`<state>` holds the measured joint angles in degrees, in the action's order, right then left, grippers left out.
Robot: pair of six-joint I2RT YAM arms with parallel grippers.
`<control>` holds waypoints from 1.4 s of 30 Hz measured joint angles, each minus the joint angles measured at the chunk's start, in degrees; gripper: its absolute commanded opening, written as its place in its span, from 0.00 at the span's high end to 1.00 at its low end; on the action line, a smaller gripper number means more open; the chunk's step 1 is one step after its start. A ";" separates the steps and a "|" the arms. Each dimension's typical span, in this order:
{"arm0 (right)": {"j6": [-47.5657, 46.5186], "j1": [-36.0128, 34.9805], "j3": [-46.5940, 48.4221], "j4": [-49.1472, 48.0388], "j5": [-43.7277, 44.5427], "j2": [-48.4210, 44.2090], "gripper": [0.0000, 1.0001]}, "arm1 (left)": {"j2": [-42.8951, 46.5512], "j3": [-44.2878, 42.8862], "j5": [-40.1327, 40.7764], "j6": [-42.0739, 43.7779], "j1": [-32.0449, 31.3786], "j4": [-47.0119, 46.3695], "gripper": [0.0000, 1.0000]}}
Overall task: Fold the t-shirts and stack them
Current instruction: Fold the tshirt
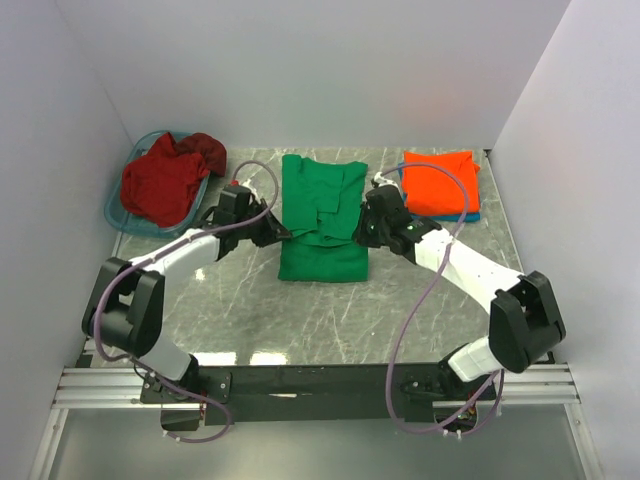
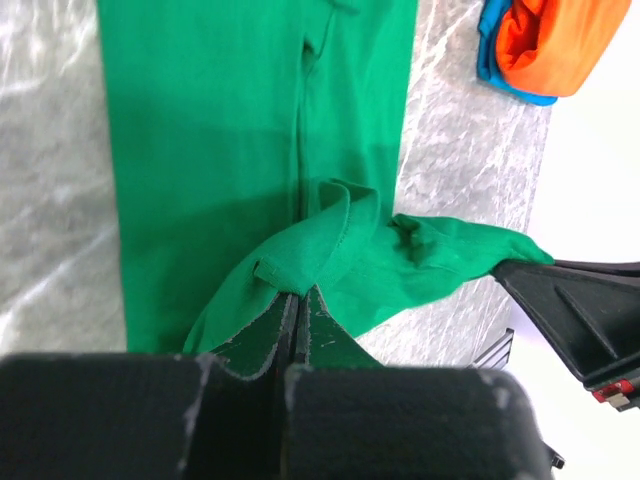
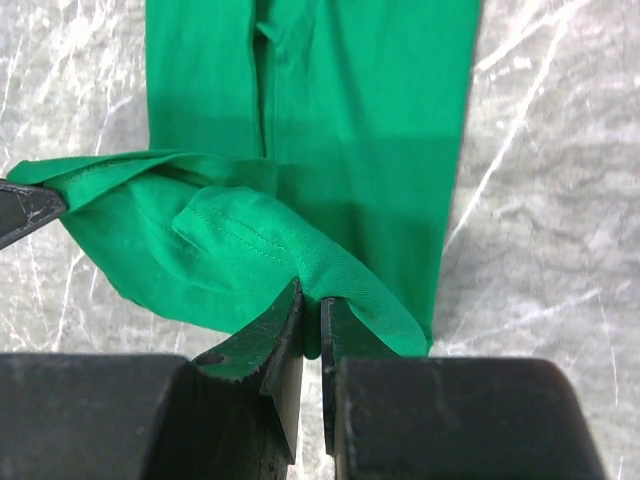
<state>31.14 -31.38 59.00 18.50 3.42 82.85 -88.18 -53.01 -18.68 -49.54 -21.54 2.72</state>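
A green t-shirt (image 1: 320,215) lies folded lengthwise in the middle of the table, its near part lifted and bunched. My left gripper (image 1: 268,230) is shut on the shirt's left edge; in the left wrist view (image 2: 297,293) the cloth (image 2: 250,150) rises from its closed jaws. My right gripper (image 1: 362,232) is shut on the right edge; in the right wrist view (image 3: 312,296) a fold of the green cloth (image 3: 380,150) is pinched between its fingers. A folded orange t-shirt (image 1: 438,183) lies at the back right on a blue one (image 1: 474,215).
A blue-green basket (image 1: 116,212) at the back left holds crumpled dark red shirts (image 1: 165,180). White walls close in the table on the left, back and right. The orange and blue stack also shows in the left wrist view (image 2: 550,45).
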 measured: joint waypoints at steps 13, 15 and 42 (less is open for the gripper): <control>-2.08 3.82 7.61 -0.22 -3.96 9.14 0.95 | -9.35 -7.17 -2.73 0.83 2.71 -1.40 1.00; -2.27 4.37 8.74 -0.24 -4.48 10.58 0.95 | -10.86 -8.13 -2.91 0.83 3.08 -1.73 1.00; -2.49 9.64 22.12 0.26 -10.51 27.87 0.27 | -19.80 -16.72 3.15 1.11 3.91 -1.25 0.01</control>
<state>28.64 -21.74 81.12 18.76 -7.09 110.72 -107.98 -69.73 -15.53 -48.42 -17.63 1.48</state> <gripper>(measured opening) 0.547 0.990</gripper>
